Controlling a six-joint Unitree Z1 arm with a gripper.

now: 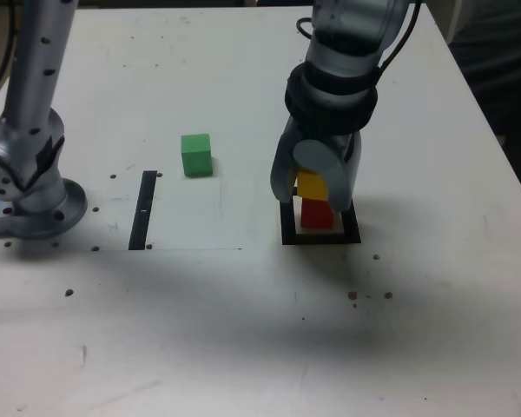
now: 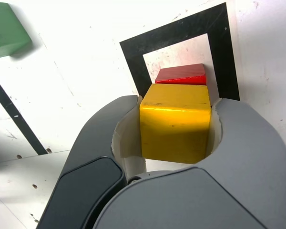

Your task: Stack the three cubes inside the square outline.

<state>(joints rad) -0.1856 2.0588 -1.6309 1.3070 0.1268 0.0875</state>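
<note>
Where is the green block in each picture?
Exterior view: the green cube sits alone on the table, toward the exterior view's left of the gripper, which holds the yellow cube.
Wrist view: the green cube is cut off at the picture's edge, far from the yellow cube.
Shared landmark: the black strip lies near it in both.

Bright, even light falls on the white worktop (image 1: 243, 330) in the exterior view, washing out its far edge. A broad soft shadow spreads across the worktop on the near side of the pincer (image 1: 316, 187). That picture is slightly soft and grainy. In the wrist view the yellow cube (image 2: 175, 121) carries a sheen along its upper edge, and the pincer close to the lens looks blurred.
</note>
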